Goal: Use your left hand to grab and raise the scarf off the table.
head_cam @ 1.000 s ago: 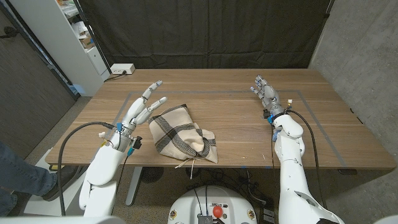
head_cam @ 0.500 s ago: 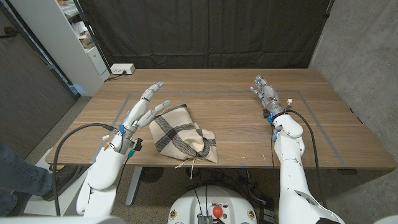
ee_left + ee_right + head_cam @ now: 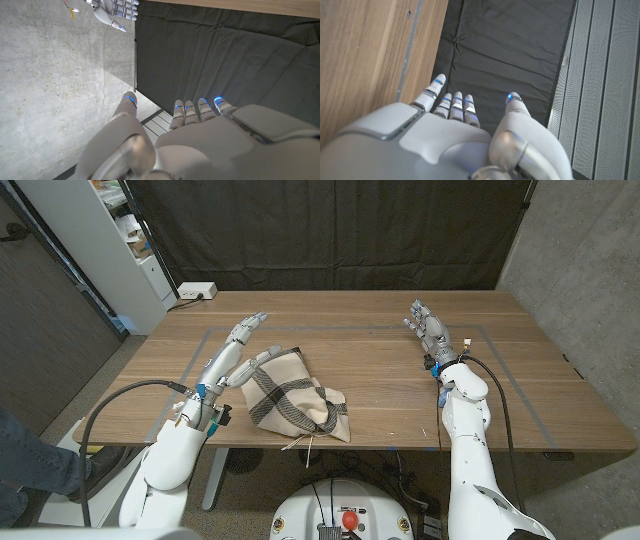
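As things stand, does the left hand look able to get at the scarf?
Probably yes. The left hand hovers open beside the scarf, its thumb reaching over the cloth's left edge, and nothing lies between them. The right hand is far across the table, out of the way.

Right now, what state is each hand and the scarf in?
Left hand: open, fingers spread beside the scarf's left edge, holding nothing.
Right hand: open, fingers extended, holding nothing, far from the scarf.
Scarf: crumpled in a heap on the table, not lifted.
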